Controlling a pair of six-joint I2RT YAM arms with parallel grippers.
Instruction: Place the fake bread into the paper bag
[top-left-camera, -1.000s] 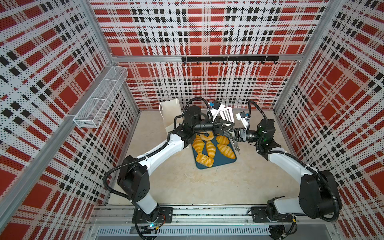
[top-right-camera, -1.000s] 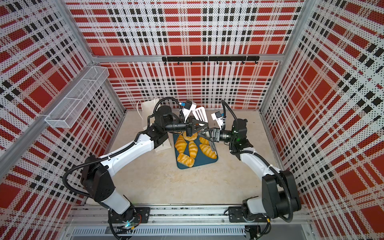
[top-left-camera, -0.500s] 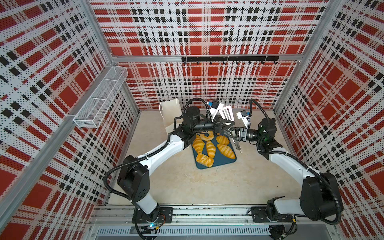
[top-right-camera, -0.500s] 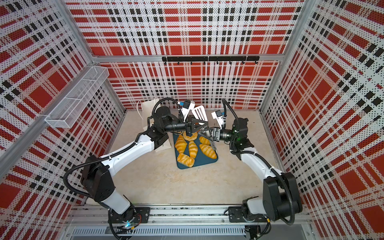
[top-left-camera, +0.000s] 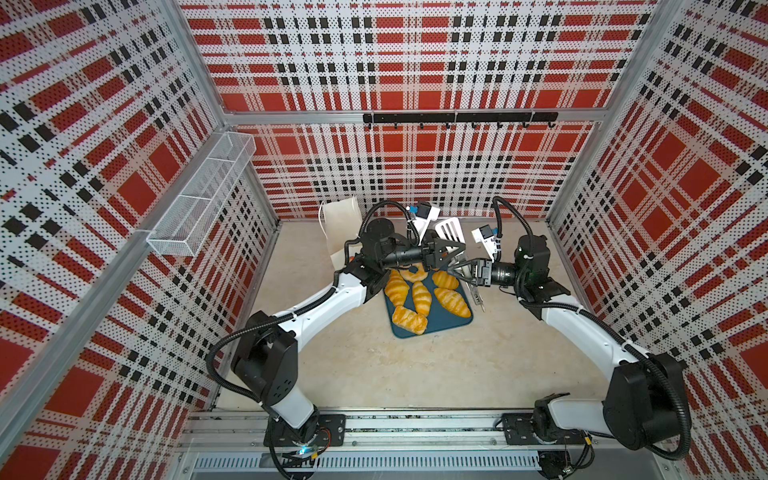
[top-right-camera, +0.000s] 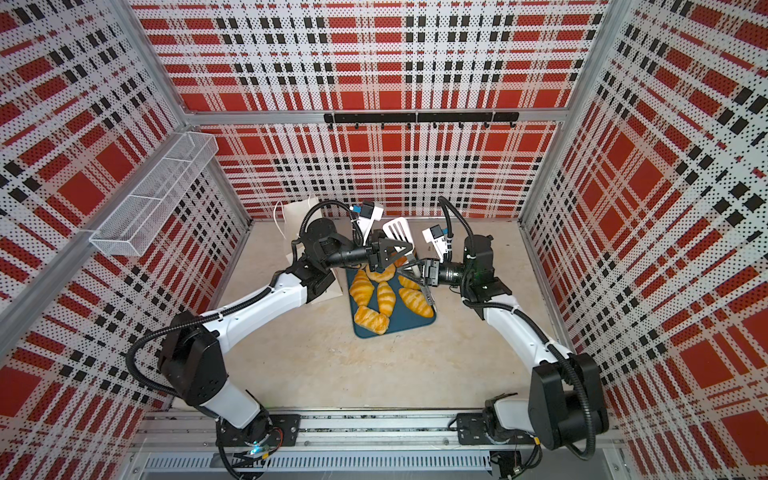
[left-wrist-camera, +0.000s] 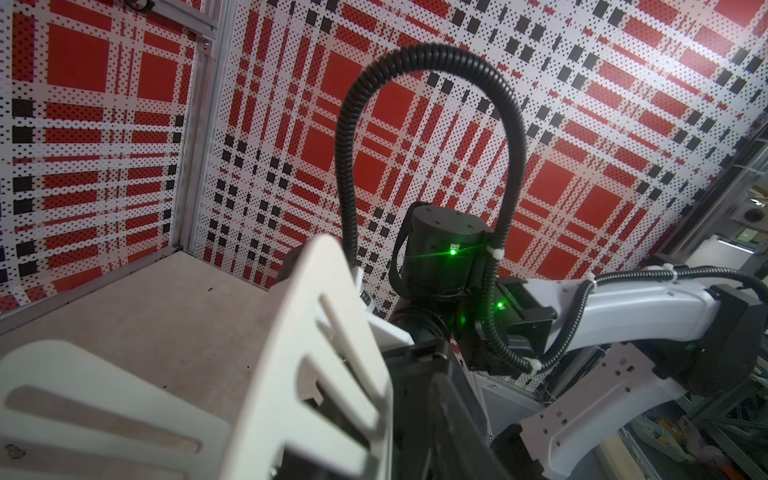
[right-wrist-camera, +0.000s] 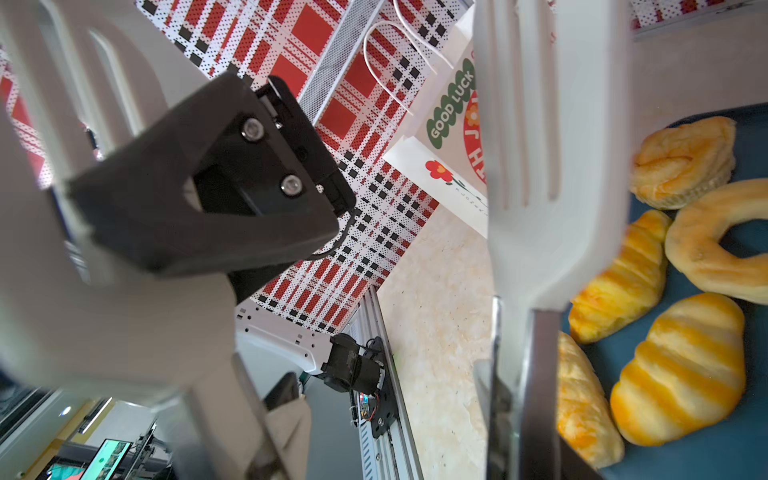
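Observation:
Several golden fake bread pieces lie on a blue tray (top-left-camera: 451, 326): croissants (top-left-camera: 420, 297), a ring doughnut (right-wrist-camera: 698, 249) and a bun (right-wrist-camera: 681, 162). The white paper bag (top-left-camera: 338, 224) with a red flower (right-wrist-camera: 436, 170) stands behind the left arm. White slotted tongs (top-left-camera: 449, 230) hang above the tray's far end. My right gripper (top-left-camera: 462, 272) is part open round their metal arms (right-wrist-camera: 540, 374). My left gripper (top-left-camera: 455, 251) meets it from the left. One tong blade (left-wrist-camera: 324, 353) lies between its fingers (left-wrist-camera: 440, 415); the frames do not show whether they grip it.
A wire basket (top-left-camera: 203, 195) hangs on the left wall. A black hook rail (top-left-camera: 457, 118) runs along the back wall. Plaid walls enclose three sides. The arms' base rail (top-left-camera: 415, 432) borders the front edge.
The right gripper has narrowed round the tongs' arms. The bread and the bag have not moved.

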